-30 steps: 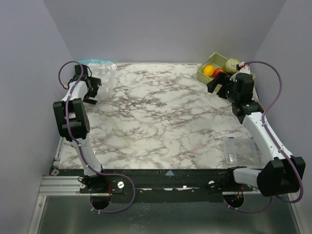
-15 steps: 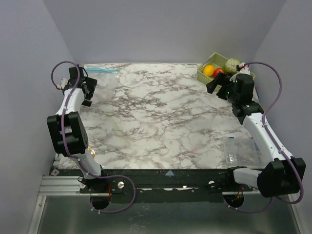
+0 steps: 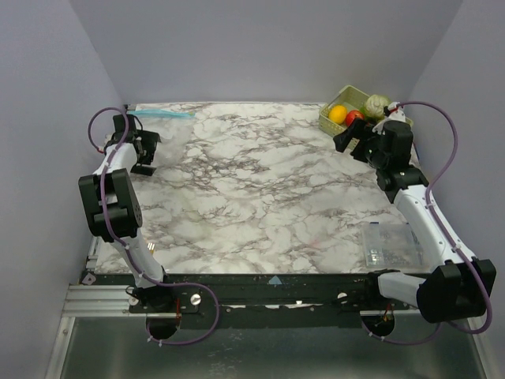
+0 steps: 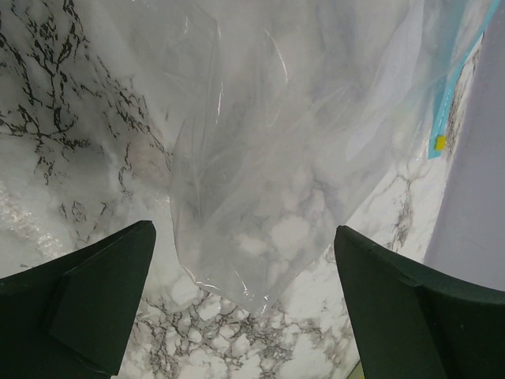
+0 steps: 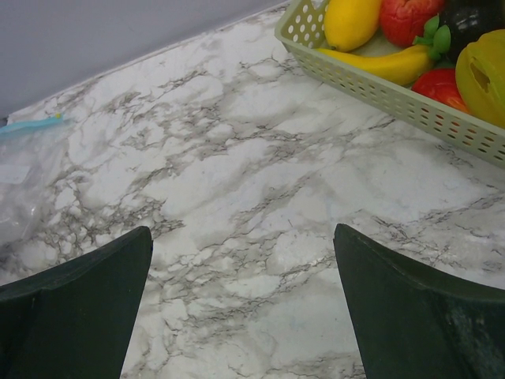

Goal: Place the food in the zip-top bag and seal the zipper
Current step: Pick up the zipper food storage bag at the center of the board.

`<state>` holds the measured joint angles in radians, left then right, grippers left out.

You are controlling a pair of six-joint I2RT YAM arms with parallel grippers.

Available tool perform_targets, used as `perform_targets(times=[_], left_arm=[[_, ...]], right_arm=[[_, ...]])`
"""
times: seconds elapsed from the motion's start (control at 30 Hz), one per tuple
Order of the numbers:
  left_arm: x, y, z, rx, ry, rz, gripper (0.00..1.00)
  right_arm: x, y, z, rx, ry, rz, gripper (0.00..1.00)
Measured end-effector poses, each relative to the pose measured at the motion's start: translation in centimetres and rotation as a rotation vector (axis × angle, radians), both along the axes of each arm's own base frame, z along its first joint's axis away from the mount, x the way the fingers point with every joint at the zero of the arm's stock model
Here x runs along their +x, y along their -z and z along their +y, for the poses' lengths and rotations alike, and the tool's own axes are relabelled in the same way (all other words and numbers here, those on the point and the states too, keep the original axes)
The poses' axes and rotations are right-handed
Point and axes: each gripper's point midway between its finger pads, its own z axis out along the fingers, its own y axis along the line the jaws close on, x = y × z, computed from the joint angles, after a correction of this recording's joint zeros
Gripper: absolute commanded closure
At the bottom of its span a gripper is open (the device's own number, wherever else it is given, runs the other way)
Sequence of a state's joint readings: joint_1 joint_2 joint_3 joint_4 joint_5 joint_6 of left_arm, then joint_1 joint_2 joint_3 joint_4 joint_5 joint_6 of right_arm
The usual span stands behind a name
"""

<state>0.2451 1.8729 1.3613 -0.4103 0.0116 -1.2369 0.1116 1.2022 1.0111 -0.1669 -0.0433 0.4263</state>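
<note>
The clear zip-top bag lies flat on the marble at the back left. Its teal-blue zipper runs along the back wall and also shows in the left wrist view. My left gripper is open and empty, hovering over the bag's near corner; the top view shows this gripper beside the left wall. The food sits in a pale green basket at the back right: a yellow fruit, a banana and red pieces. My right gripper is open and empty, just short of the basket.
A stiff clear plastic item lies near the right arm at the front right. Grey walls close in the table on the left, back and right. The bag shows faintly at the left of the right wrist view.
</note>
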Motion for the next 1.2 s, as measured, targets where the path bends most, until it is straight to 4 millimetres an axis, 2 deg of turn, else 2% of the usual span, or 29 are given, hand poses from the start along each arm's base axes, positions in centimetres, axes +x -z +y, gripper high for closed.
perform_targets(times=[0.03, 0.13, 0.2, 0.27, 0.3, 0.43, 0.6, 0.7, 0.77, 0.83, 0.93, 1.07, 1.17, 1.2], left_arm=[[0.0, 0.0, -0.1, -0.013, -0.005, -0.001, 0.06], [0.4, 0.3, -0.5, -0.047, -0.011, -0.001, 0.24], [1.0, 1.0, -0.7, -0.068, -0.005, 0.003, 0.44], [1.4, 1.8, -0.8, -0.076, 0.011, 0.006, 0.7], [1.5, 2.2, -1.0, -0.078, 0.026, 0.006, 0.8], [2.3, 1.7, -1.4, -0.07, 0.089, -0.038, 1.0], [2.8, 0.9, -2.8, -0.066, 0.2, -0.087, 1.0], [1.5, 1.3, -4.7, -0.061, 0.282, -0.081, 1.0], [0.2, 1.2, -6.5, -0.047, 0.35, -0.063, 1.0], [-0.8, 0.4, -8.6, -0.015, 0.438, -0.067, 1.0], [-3.0, -1.6, -12.2, 0.052, 0.599, -0.105, 1.0], [-6.9, -5.5, -17.8, 0.159, 0.853, -0.214, 1.0], [-10.0, -6.9, -21.0, 0.236, 1.045, -0.284, 1.0], [-10.7, -6.9, -21.4, 0.248, 1.082, -0.293, 1.0]], right_arm=[[0.0, 0.0, 0.0, 0.002, -0.001, 0.0, 0.0], [0.0, 0.0, 0.2, 0.01, -0.008, 0.001, 0.0], [-0.1, 0.0, 0.3, 0.017, -0.012, 0.002, 0.0], [-0.1, 0.0, 0.4, 0.024, -0.012, 0.004, 0.0], [-0.1, -0.1, 0.4, 0.026, -0.011, 0.004, 0.0], [-0.1, 0.4, 0.5, 0.031, -0.01, 0.02, 0.0], [-0.1, 2.7, 2.3, 0.025, -0.037, 0.104, 0.0], [-0.7, 3.9, 4.4, 0.022, -0.082, 0.147, 0.0], [-1.1, 4.4, 6.1, 0.017, -0.12, 0.161, 0.0], [-1.5, 4.8, 7.3, 0.016, -0.149, 0.172, 0.0], [-2.0, 5.3, 8.8, 0.022, -0.198, 0.19, 0.0], [-2.4, 6.4, 10.1, 0.048, -0.27, 0.233, 0.0], [-2.8, 7.8, 11.0, 0.06, -0.32, 0.277, 0.0], [-3.0, 8.3, 11.1, 0.063, -0.329, 0.288, 0.0]])
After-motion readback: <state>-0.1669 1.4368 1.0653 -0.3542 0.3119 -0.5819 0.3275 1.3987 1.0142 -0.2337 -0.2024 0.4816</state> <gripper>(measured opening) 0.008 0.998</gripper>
